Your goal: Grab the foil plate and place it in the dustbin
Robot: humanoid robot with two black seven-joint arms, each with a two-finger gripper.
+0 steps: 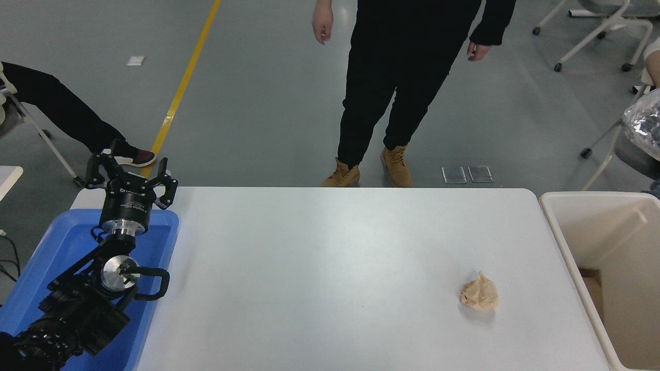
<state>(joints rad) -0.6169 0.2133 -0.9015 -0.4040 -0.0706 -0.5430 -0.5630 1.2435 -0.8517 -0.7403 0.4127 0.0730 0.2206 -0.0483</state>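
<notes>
The foil plate (644, 126) shows only as a crinkled sliver at the right edge, above the dustbin (567, 242); its long axis cannot be told. The left pincer (131, 172), fingers spread, hangs parked over the blue tray (62, 242) at the counter's (335, 257) left end.

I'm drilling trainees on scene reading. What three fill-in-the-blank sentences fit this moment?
1. The left claw is parked above the ____ tray.
2. The crumpled paper wad lies on the white ____.
3. The foil plate shows only at the picture's ____ edge, above the dustbin.

Missing words: blue; table; right
</notes>
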